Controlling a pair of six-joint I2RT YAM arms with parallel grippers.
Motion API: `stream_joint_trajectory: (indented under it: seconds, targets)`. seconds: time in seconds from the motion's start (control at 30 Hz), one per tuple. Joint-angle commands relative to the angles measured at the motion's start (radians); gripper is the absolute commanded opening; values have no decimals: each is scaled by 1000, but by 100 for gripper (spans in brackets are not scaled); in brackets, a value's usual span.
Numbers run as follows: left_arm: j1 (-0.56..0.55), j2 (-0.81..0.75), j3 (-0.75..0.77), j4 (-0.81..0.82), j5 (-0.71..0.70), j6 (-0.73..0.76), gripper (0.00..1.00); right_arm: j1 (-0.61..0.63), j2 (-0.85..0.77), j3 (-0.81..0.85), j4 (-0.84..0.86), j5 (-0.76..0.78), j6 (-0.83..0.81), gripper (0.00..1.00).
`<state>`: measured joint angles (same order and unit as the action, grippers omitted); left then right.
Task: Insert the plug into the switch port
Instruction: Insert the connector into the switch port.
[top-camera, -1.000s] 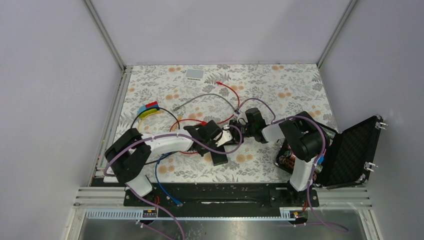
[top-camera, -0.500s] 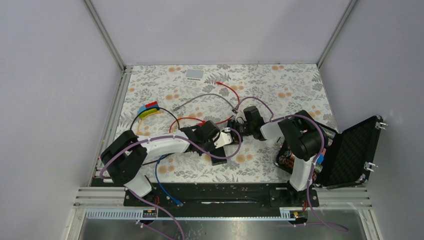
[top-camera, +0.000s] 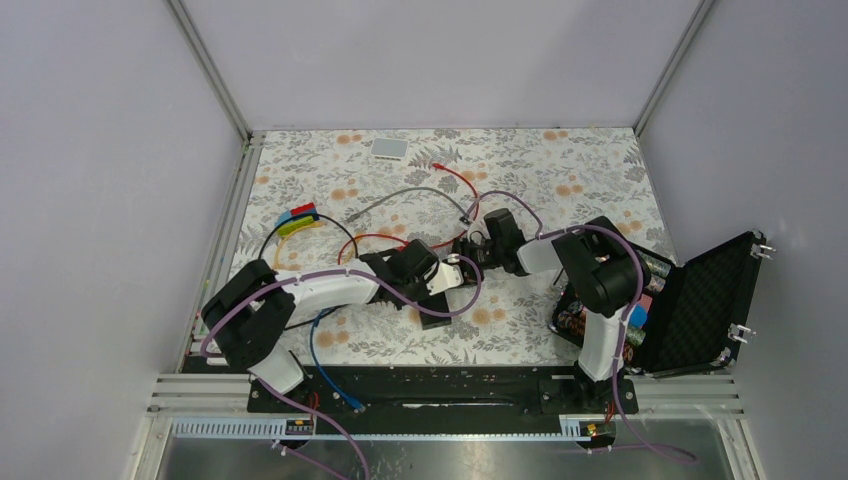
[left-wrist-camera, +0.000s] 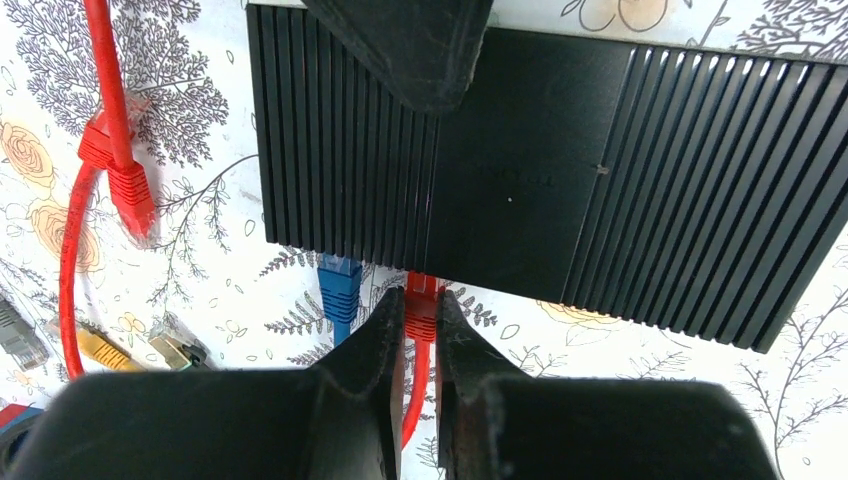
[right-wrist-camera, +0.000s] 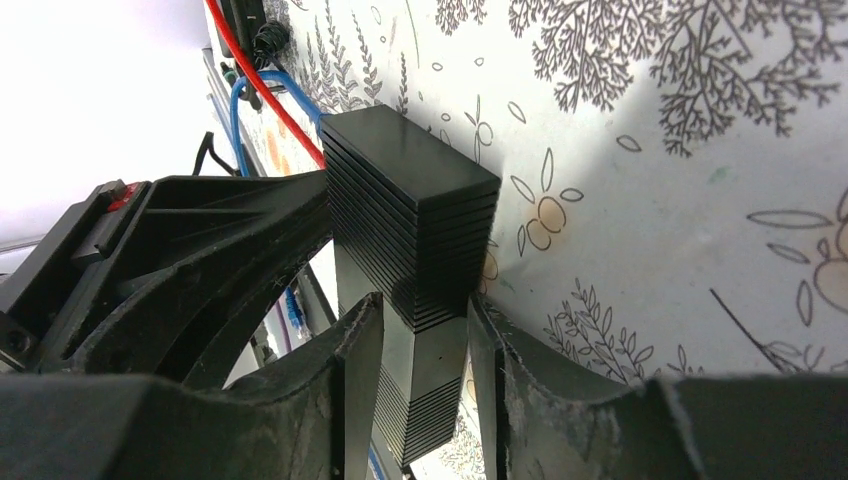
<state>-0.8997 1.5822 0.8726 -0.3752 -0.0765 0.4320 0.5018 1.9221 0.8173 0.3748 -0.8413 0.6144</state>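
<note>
The black ribbed switch box (left-wrist-camera: 600, 190) lies on the flowered table and also shows in the right wrist view (right-wrist-camera: 410, 190). My left gripper (left-wrist-camera: 421, 298) is shut on a red plug (left-wrist-camera: 421, 316), whose tip meets the box's near edge at a port. A blue plug (left-wrist-camera: 339, 290) sits in the port beside it. My right gripper (right-wrist-camera: 420, 305) is part open around the far end of the switch box, one finger on each side. In the top view both grippers meet at the table's middle, the left (top-camera: 447, 278) and the right (top-camera: 470, 250), with part of the box (top-camera: 432, 320) showing.
A loose red plug (left-wrist-camera: 130, 195) on its cable lies left of the box. A small white box (top-camera: 390, 149) sits at the back. Coloured blocks (top-camera: 297, 218) lie at the left, with grey and red cables (top-camera: 400, 197) behind. An open black case (top-camera: 700, 300) stands at the right.
My left gripper has turned a little and both grippers have shifted slightly left and away. The switch box has moved a little with them.
</note>
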Motion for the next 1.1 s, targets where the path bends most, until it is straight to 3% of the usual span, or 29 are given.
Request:
stream_joint_trajectory:
  seconds: [0.0,0.53,1.07]
  targets:
    - [-20,8,40,325,127,6,0,61,68,37,-38,-13,-39,44]
    - [-19,-18,8,518,157,-3,0,106,74,44,-64,-2,-65,43]
    - [-23,-50,-74,641,354,60,0,115,109,95,-55,-43,-56,43]
